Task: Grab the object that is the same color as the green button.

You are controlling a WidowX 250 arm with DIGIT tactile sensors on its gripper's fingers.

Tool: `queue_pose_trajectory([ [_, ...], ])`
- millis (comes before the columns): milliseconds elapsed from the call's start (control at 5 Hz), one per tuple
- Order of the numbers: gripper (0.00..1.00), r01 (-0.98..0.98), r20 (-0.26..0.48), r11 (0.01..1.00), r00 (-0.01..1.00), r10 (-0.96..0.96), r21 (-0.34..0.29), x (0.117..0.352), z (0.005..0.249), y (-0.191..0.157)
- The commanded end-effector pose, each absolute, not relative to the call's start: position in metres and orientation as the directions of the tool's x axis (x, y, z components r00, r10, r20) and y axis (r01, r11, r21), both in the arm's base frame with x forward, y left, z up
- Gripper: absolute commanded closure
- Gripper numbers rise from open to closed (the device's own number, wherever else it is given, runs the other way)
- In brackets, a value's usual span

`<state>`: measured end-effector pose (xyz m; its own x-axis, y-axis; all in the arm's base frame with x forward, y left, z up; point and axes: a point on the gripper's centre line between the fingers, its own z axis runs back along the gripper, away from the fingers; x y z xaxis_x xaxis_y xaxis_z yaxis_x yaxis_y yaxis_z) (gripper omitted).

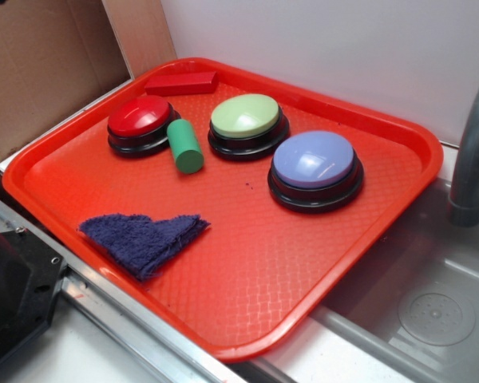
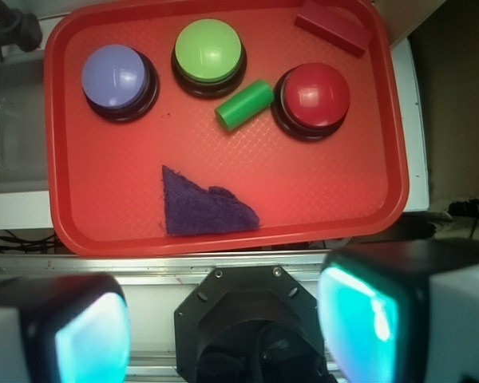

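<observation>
Small matte green cylinder [image 1: 185, 146] [image 2: 243, 104] lying on its side on orange-red textured plastic tray [image 1: 303, 263] [image 2: 327, 191], wedged in the gap between two buttons: large pale lime-green domed push button on black base [image 1: 247, 117] [image 2: 210, 53] to one side, red-domed push button on black base [image 1: 140, 119] [image 2: 314, 94] to the other. Cylinder just beside the red button's base; contact with either base not resolvable. Lavender-blue domed push button on black base [image 1: 314, 163] [image 2: 117, 76] farther along the row, beside the green one, apart from the cylinder. Red rectangular block [image 1: 181, 82] [image 2: 334, 26] flat near the tray's far rim, behind the red button. Dark blue folded terry cloth [image 1: 144, 237] [image 2: 201, 207] near the tray's front rim, well apart from the cylinder. Hand [image 2: 223, 327] spread wide, holding nothing, both fingers [image 2: 367, 315] at bottom of wrist view, well short of the tray's near edge. Metal sink [image 1: 431, 311] and grey faucet [image 1: 473, 152] beside the tray.
</observation>
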<state>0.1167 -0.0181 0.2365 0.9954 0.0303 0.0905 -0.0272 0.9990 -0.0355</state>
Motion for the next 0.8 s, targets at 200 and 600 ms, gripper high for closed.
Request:
queue_pose_trajectory([
  [200, 0.0, -0.152, 0.116, 0.988, 0.981, 0.155, -0.032, 0.137, 0.232, -0.024],
  [600, 0.0, -0.469, 0.161, 0.88, 0.865, 0.476, -0.082, 0.166, 0.194, -0.019],
])
